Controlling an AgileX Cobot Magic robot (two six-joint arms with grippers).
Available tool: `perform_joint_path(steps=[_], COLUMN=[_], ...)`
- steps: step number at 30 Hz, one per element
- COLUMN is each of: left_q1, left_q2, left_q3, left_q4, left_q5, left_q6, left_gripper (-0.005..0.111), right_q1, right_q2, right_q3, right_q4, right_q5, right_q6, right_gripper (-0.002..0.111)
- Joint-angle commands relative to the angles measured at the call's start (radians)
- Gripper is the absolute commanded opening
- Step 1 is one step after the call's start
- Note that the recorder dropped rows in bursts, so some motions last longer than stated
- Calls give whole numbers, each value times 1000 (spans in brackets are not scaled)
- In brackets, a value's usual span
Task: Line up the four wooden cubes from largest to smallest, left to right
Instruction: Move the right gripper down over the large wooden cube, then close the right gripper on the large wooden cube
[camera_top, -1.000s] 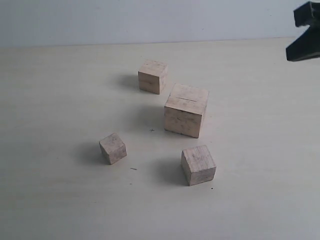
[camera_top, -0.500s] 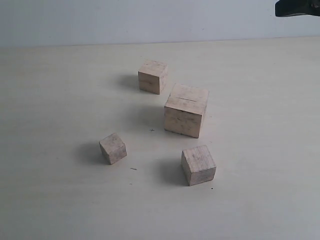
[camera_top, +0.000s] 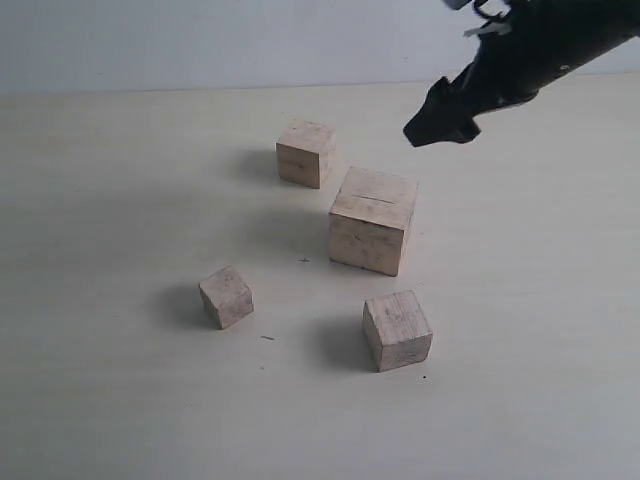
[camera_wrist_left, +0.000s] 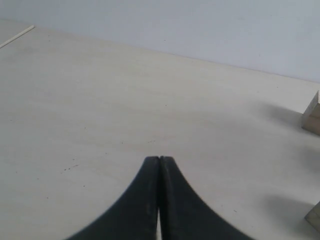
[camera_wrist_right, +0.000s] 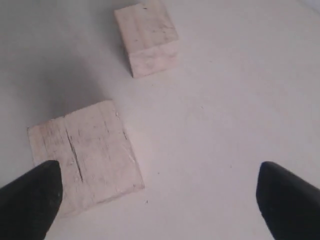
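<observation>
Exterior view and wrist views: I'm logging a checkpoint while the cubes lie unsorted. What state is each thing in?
Largest pale wooden cube with a slit on top: resting flat, not gripped.
Pale wooden cube nearest the camera: resting flat, standing free.
Pale wooden cube at the back: resting flat, standing free.
Smallest pale wooden cube: resting flat, standing free.
Right tool: open, empty.
Left tool: shut, empty.

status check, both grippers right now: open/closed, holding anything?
Left gripper: closed, holding nothing.
Right gripper: open, empty, near the large pale wooden cube with a slit.
</observation>
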Motion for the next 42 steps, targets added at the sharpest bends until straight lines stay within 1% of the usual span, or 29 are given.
perform_joint_path(steps=[1, 3, 5, 8, 9, 12, 17, 25, 29, 42], left_q1=[-6, -6, -6, -6, -6, -6, -6, -6, -6, -6], left_q2=[-4, -4, -4, -4, -4, -4, -4, -4, -4, -4], left_q3=[0, 0, 0, 0, 0, 0, 0, 0, 0, 0], left_q4=[2, 2, 2, 2, 2, 2, 2, 2, 2, 2], left_q5=[-4, -4, -4, -4, -4, -4, -4, -4, -4, -4], left_q6=[-2, -2, -2, -2, -2, -2, -2, -2, -2, -2], left_gripper=[0, 0, 0, 0, 0, 0, 0, 0, 0, 0], right_q1=[79, 99, 107, 107, 107, 107, 107, 107, 107, 107], right_q2=[67, 85, 100, 112, 115, 127, 166, 217, 240, 246], right_q3=[-31, -31, -31, -31, -31, -31, -31, -31, -31, -31], right_q4=[10, 10, 42, 211, 216, 205, 212, 208, 210, 211], right_q5=[-88, -125, -123, -99, -96, -86, -43, -40, -5, 28], right_q6=[-195, -212, -255, -314, -323, -327, -399, -402, -428, -423], right_gripper=[105, 105, 105, 105, 105, 105, 105, 105, 105, 105])
